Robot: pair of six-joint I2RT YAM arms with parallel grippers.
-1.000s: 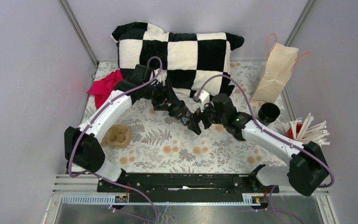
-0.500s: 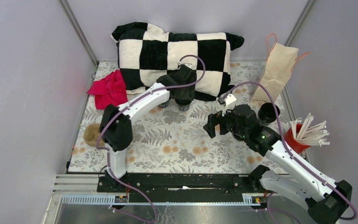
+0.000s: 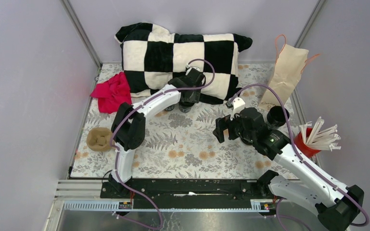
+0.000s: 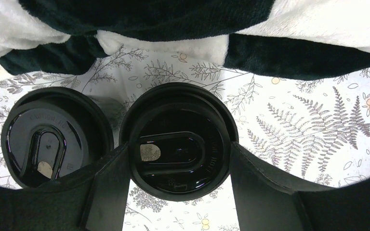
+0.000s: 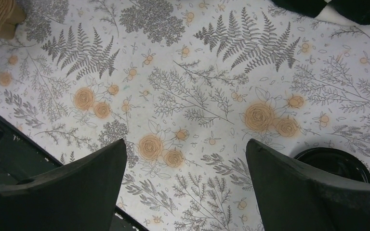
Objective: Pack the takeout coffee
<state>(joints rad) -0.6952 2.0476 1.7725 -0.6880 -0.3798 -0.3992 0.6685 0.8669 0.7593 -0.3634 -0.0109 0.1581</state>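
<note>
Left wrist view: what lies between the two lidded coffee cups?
In the left wrist view, a finger of the left gripper sits in the gap between the left-hand cup and the right-hand cup; beyond it, only shadowed floral tablecloth.

Both the left arm (image 3: pixel 156 100) and the right arm (image 3: pixel 302 167) wear glossy white shells over their long links, with bulky black housings at the joints, and a purple cable (image 3: pixel 255 86) loops along each. A black rail (image 3: pixel 188 186) at 6 o'clock carries their bases. The right gripper (image 5: pixel 185 147) ends in two broad, matte black wedge fingers (image 5: pixel 72 190).
</note>
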